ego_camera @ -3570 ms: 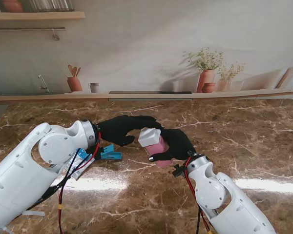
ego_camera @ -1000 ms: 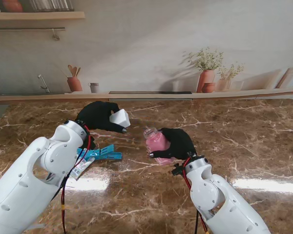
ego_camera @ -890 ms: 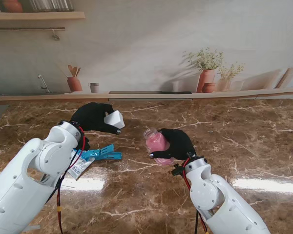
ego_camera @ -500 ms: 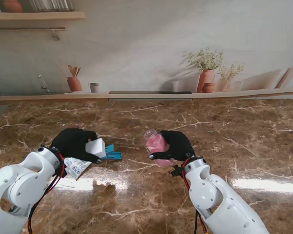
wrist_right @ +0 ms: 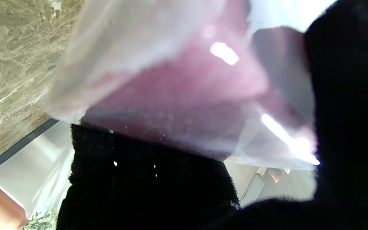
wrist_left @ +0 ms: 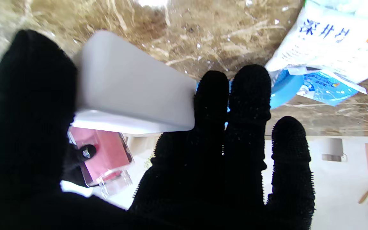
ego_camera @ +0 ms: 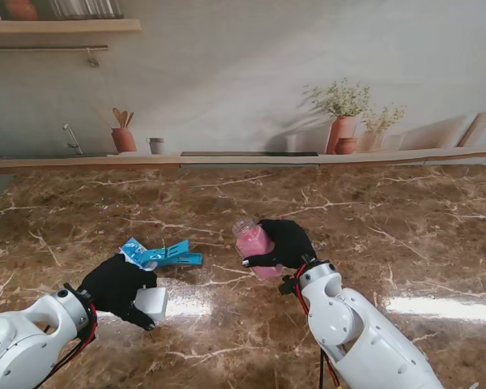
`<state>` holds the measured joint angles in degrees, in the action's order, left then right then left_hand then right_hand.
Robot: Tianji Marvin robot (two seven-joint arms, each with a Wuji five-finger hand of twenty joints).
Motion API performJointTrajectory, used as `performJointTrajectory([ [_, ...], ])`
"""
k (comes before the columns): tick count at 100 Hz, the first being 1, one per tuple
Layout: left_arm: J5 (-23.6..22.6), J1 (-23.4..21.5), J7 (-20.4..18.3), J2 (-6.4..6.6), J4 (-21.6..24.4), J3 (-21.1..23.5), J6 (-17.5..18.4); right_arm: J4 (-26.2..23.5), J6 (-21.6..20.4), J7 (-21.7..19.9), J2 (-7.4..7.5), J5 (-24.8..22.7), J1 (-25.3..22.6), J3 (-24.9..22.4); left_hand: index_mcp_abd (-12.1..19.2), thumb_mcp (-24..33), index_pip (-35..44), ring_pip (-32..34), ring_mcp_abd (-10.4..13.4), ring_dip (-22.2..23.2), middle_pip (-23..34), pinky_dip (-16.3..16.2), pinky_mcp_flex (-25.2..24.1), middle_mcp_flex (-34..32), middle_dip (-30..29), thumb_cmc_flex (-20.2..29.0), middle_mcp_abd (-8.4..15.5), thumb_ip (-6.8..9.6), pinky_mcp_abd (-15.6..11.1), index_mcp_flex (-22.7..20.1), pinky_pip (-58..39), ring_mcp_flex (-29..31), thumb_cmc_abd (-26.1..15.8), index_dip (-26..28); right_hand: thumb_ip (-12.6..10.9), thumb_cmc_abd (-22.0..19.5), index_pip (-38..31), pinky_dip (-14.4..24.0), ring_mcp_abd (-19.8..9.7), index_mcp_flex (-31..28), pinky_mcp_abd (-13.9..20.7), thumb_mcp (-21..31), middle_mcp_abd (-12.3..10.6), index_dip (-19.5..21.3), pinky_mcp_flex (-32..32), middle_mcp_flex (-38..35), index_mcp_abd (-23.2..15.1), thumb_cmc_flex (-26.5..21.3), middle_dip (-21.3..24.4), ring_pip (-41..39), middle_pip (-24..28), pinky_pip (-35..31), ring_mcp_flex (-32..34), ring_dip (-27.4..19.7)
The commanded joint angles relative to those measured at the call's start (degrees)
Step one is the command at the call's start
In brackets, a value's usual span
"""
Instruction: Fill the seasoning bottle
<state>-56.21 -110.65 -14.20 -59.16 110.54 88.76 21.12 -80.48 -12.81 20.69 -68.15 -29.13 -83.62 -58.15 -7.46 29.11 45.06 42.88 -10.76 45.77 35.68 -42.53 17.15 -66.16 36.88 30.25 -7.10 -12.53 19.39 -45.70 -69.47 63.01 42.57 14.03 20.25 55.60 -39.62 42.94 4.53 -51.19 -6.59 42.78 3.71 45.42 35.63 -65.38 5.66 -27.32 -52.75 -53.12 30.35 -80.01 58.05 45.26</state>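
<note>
Bottle (ego_camera: 254, 241) in the right hand (ego_camera: 285, 243), near the middle of the marble table (ego_camera: 405, 235). The clear body holds pink seasoning and leans to the left, its uncapped mouth pointing up and away from the palm. The black-gloved fingers (ego_camera: 259, 261) wrap the side nearer to me, with the rest of the hand against the bottle's right side. In the right wrist view the bottle (wrist_right: 184, 92) fills most of the picture, pressed against the palm, with a finger (wrist_right: 347, 105) along one edge. Whether the base touches the table cannot be told.

Cap (ego_camera: 151, 303), white and blocky, in the left hand (ego_camera: 120, 285), at the near left of the table and well apart from the bottle. In the left wrist view the cap (wrist_left: 133, 86) sits clamped between the thumb (wrist_left: 30, 105) on one side and the fingertips (wrist_left: 211, 92) on the other; the remaining fingers lie beside them, not touching it. The cap is close over the table; contact cannot be judged.

Packet (ego_camera: 134, 251), blue and white with a blue clip (ego_camera: 181, 255), lies flat on the table just beyond the left hand, farther from me, and left of the bottle. In the left wrist view the packet (wrist_left: 327, 48) shows printed lettering.
</note>
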Motion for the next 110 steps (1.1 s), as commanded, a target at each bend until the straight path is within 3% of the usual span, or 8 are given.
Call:
performJointTrajectory([
  [1,-1.2,-0.3,0.1,0.3,-1.2,-1.2,0.5,-0.6,0.4,-0.9,-0.32,0.2,0.1,0.0,19.2,6.8,12.4,0.6,2.5,1.2,1.4,-1.2,-1.2,0.0,1.0,9.2,6.8,1.28,0.3,-11.8,0.4,-1.4,-5.6,-1.2,-6.7,-15.7,-11.1,-1.1,-5.1,-6.5,0.8,29.2,-11.2,3.2,0.1,-5.3,-22.3,-16.5,-1.6,-1.5,8.3,-1.3,2.8,-0.1],
  [18,-2.4,1.0,-0.4,0.7,-3.3,-3.4,1.3,-0.6,0.5,-0.9,-0.35,0.2,0.3,0.2,19.0,7.0,12.8,0.3,3.0,1.3,1.3,-1.2,0.3,0.7,1.1,9.1,7.0,1.26,-2.5,-10.9,0.9,-1.6,-5.1,-1.7,-6.7,-15.7,-11.1,-1.1,-5.2,-6.5,0.8,29.2,-11.2,3.1,0.1,-5.2,-22.3,-16.5,-1.6,-1.5,8.3,-1.3,2.7,-0.1],
  [51,-8.3,4.1,0.7,1.38,-7.4,-6.6,3.0,0.0,0.5,-0.9,-0.52,0.7,0.7,0.4,19.8,7.4,13.7,-0.4,3.6,1.3,1.4,-1.1,-0.2,1.7,2.8,9.0,7.9,0.99,-2.1,-9.0,1.0,-2.3,-4.2,-0.2,-6.7,-15.8,-11.2,-1.2,-5.1,-6.4,0.8,29.2,-11.3,3.0,0.1,-5.2,-22.3,-16.5,-1.6,-1.5,8.4,-1.3,2.7,-0.1],
  [89,-11.6,3.9,0.7,1.67,-7.8,-7.7,2.4,0.1,0.1,-0.7,-0.54,0.9,0.4,0.1,19.6,7.0,13.3,-1.8,3.9,1.3,0.4,-1.0,-1.6,3.8,2.5,8.2,8.2,0.82,-2.7,-6.9,2.1,-4.1,-3.5,0.9,-6.7,-15.7,-11.3,-1.2,-5.1,-6.4,0.8,29.2,-11.2,2.9,0.1,-5.2,-22.2,-16.5,-1.5,-1.5,8.4,-1.3,2.7,-0.2],
  [110,-12.6,3.8,1.9,1.72,-9.2,-8.2,1.7,0.2,-0.4,-0.8,-0.51,1.0,0.4,0.1,18.7,6.1,10.9,-5.9,3.6,1.0,-0.7,-1.5,-4.2,7.3,1.3,7.8,8.6,0.96,-2.3,-3.9,4.0,-9.2,-3.7,2.6,-6.7,-15.7,-11.3,-1.2,-5.1,-6.4,0.8,29.2,-11.2,2.8,0.1,-5.2,-22.3,-16.4,-1.4,-1.5,8.4,-1.3,2.7,-0.2],
])
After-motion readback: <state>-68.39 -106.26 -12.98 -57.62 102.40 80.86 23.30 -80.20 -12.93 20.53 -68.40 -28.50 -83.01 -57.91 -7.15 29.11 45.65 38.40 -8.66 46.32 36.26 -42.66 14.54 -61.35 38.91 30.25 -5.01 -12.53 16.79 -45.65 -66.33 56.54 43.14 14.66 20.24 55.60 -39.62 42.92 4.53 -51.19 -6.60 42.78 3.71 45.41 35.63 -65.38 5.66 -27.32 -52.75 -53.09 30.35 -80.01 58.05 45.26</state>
